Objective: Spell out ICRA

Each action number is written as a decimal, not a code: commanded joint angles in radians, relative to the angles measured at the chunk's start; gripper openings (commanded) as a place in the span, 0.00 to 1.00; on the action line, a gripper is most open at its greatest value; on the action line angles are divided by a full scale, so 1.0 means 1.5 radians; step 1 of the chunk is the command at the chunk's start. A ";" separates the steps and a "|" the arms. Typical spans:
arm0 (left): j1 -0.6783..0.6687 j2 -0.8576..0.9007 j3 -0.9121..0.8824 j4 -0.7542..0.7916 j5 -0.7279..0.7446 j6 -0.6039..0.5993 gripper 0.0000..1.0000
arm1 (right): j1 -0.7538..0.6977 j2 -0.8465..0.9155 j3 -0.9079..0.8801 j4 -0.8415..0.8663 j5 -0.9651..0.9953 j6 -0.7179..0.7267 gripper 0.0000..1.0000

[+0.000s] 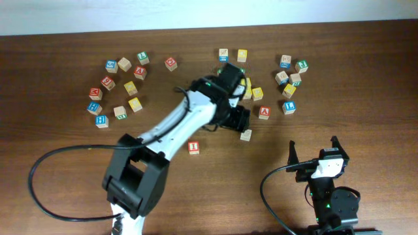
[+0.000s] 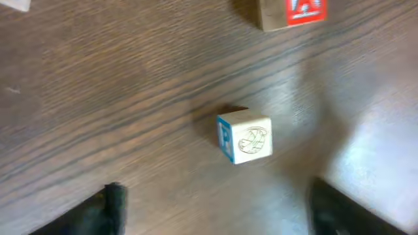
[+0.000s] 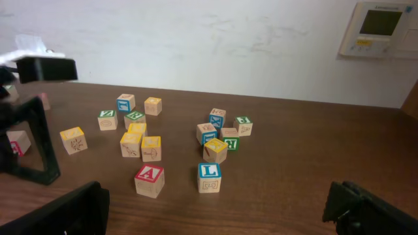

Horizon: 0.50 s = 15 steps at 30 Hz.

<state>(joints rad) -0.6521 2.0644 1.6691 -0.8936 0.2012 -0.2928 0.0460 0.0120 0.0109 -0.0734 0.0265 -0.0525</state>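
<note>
1. Overhead: left gripper (image 1: 240,124) has tan block (image 1: 245,135) at its 5 o'clock, I block (image 1: 193,147) at 8, A block (image 1: 264,112) at 2. Right gripper (image 1: 313,151) is spread, empty.
2. Left wrist: left gripper (image 2: 219,209) spread; tan block (image 2: 245,137) at 12, untouched.
3. Right wrist: right gripper (image 3: 219,212) spread; A block (image 3: 149,179) at 10.

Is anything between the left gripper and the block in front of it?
Nothing visible. The block sits alone on the table, ahead of the open left gripper; the A block lies well beyond it.
</note>
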 commanded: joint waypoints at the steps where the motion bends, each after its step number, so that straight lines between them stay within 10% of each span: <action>1: -0.073 -0.010 0.000 0.002 -0.201 -0.098 0.71 | -0.005 -0.004 -0.004 -0.004 0.008 0.000 0.98; 4: -0.090 -0.010 0.000 0.037 -0.215 -0.112 0.56 | -0.005 -0.004 -0.004 -0.004 0.008 0.000 0.98; 15: -0.146 0.065 0.000 0.067 -0.314 -0.143 0.56 | -0.005 -0.004 -0.004 -0.004 0.008 0.000 0.98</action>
<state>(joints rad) -0.8738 2.1075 1.6680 -0.7944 -0.2317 -0.4946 0.0460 0.0120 0.0109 -0.0734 0.0265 -0.0528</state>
